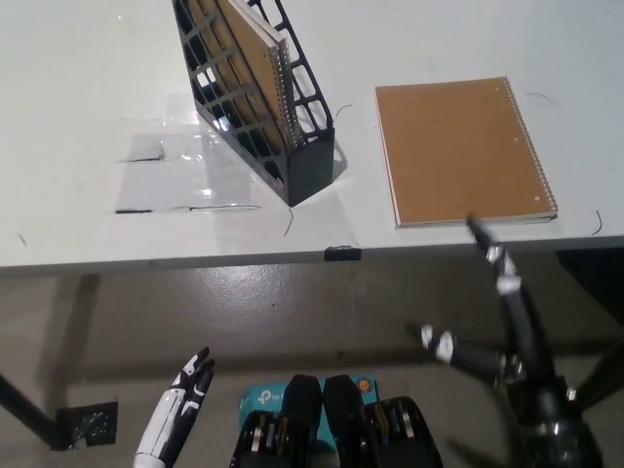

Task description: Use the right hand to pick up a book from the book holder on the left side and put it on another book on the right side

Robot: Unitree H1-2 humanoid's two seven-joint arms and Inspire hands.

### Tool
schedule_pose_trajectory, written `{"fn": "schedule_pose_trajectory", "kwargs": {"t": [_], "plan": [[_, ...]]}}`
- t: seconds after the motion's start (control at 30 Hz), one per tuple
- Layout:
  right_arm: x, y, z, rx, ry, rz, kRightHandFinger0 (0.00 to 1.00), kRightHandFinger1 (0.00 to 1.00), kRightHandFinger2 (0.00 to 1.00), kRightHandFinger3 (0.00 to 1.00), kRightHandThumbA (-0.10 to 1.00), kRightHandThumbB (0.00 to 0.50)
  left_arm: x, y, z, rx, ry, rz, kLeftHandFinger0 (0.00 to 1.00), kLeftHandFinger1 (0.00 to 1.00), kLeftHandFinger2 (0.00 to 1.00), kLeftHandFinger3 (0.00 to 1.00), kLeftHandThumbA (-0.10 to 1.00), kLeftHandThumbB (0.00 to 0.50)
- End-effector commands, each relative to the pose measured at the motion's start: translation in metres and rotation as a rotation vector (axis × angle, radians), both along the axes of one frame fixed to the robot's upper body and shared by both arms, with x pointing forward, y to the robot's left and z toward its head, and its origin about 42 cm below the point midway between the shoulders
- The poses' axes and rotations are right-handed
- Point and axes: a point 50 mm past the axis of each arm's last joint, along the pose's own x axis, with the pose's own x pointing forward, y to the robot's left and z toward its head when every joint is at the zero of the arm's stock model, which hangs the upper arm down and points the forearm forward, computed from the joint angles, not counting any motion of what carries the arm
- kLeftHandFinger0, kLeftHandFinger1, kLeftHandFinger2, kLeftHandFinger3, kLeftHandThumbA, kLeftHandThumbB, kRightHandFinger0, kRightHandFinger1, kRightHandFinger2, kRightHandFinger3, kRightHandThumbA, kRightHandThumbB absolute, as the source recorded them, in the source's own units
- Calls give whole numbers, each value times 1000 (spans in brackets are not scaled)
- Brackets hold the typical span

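Observation:
A black lattice book holder (258,97) stands on the white table (78,88), left of centre, with a brown spiral-bound book (255,44) leaning inside it. To its right a second brown spiral-bound book (460,151) lies flat on the table. My black right hand (497,322) is raised in front of the table's front edge at the lower right, fingers spread apart and holding nothing; one fingertip reaches up near the flat book's front edge. My white left hand (180,405) rests low at the lower left, fingers extended, empty.
Clear tape patches (180,171) lie on the table left of the holder. A small black clip (341,253) sits on the table's front edge. Grey floor shows below, with a dark table leg (29,414) at the lower left.

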Motion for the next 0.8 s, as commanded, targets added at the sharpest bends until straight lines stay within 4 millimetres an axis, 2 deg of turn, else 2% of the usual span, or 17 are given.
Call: {"fn": "schedule_pose_trajectory", "kwargs": {"t": [0.0,0.03,0.13,0.2,0.23,0.37,0.43,0.6,0.67,0.77], "plan": [[27,25,106,98,-227,125,1000,1000,1000,1000,880,266,14,5,24,1,-170,-27,1000,1000,1000,1000,1000,293],[35,30,113,102,-211,132,1000,1000,1000,1000,886,287,13,4,23,15,-170,-31,1000,1000,1000,1000,1000,294],[54,42,125,82,-188,131,1000,1000,1000,1000,928,300,12,3,23,32,-161,-36,1000,1000,1000,1000,1000,306],[83,60,138,78,-149,150,1000,1000,1000,1000,920,333,11,2,22,40,-162,-45,1000,1000,1000,1000,1000,299],[84,61,139,77,-147,149,1000,1000,1000,1000,919,333,12,2,22,41,-163,-47,1000,1000,1000,1000,1000,300],[119,84,152,79,-120,148,1000,1000,1000,1000,899,328,9,-2,21,51,-173,-59,1000,1000,1000,1000,1000,275],[129,96,158,96,-94,168,1000,1000,1000,1000,900,317,9,-2,22,54,-176,-59,1000,1000,1000,1000,1000,258],[147,123,170,90,-47,207,1000,1000,1000,1000,926,321,11,-1,21,50,-192,-61,1000,1000,1000,1000,1000,273],[154,131,169,84,-25,215,1000,1000,1000,1000,949,310,11,-2,21,46,-190,-66,1000,1000,1000,1000,1000,275],[164,140,166,64,7,215,1000,1000,1000,1000,997,323,11,-2,22,59,-185,-74,1000,1000,1000,1000,1000,276]]}}
